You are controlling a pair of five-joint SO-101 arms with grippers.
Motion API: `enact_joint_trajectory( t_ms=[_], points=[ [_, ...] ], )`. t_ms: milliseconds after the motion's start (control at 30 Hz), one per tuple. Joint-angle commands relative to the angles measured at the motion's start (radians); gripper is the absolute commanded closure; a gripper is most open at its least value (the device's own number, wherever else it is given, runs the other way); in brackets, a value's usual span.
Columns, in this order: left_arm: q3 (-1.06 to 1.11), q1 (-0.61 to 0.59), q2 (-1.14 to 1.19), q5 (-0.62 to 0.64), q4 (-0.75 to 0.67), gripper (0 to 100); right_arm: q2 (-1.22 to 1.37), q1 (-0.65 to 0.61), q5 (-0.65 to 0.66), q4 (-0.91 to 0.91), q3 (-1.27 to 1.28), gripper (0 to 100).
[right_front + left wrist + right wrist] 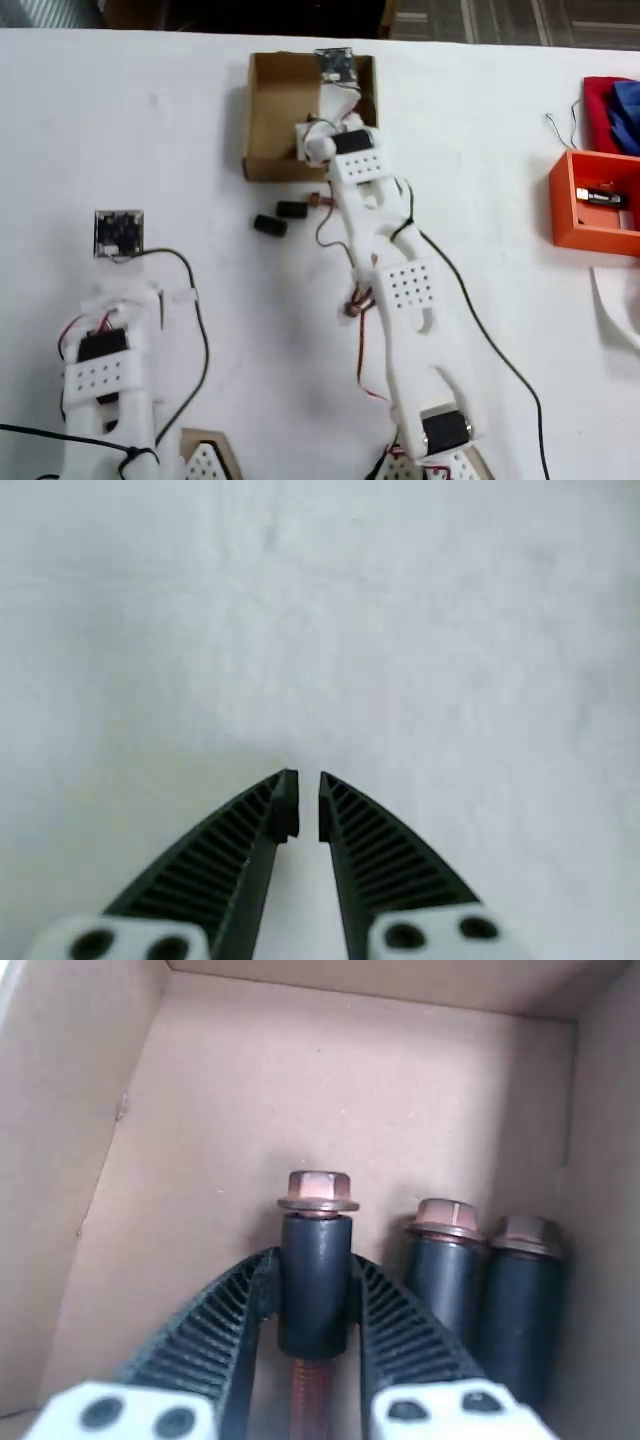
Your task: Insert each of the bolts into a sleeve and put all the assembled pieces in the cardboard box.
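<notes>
White counter (150, 120) sits under the left gripper (308, 805), its fingers drawn almost together on nothing. To the right, two loose sleeves (270, 225) and a copper bolt (320, 200) lie just outside the cardboard box (262, 120). Inside it the right gripper (315, 1265) has its fingers clamped on a sleeved bolt (314, 1300) beside two finished pieces (445, 1270), so the job looks a little past halfway; no writing is legible.

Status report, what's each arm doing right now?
Right pincer shut on assembled piece inside cardboard box. Left pincer shut, empty, over table. Two loose sleeves outside box; nothing blocking.
</notes>
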Motion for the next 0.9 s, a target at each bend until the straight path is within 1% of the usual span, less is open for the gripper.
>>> enact_joint_trajectory(
  t_ms=[0,300,333,467,667,733,867],
  points=[
    [-0.007,-0.006,-0.006,-0.003,-0.018,93,-0.005,0.013,-0.041,-0.016,-0.041,97.8],
    [-0.007,-0.006,-0.006,-0.003,-0.018,93,-0.013,0.013,-0.043,-0.015,-0.041,97.3],
    [-0.007,-0.006,-0.006,-0.003,-0.018,93,-0.013,0.013,-0.043,-0.013,-0.043,96.4],
    [-0.007,-0.006,-0.006,-0.003,-0.018,93,-0.015,0.013,-0.043,-0.008,-0.043,86.8],
    [-0.007,-0.006,-0.006,-0.003,-0.018,93,-0.038,0.015,-0.041,0.015,-0.097,88.5],
    [-0.007,-0.006,-0.006,-0.003,-0.018,93,-0.064,0.013,-0.008,0.050,-0.157,88.6],
    [-0.007,-0.006,-0.006,-0.003,-0.018,93,-0.139,0.007,0.137,0.173,-0.328,90.0]
  ],
)
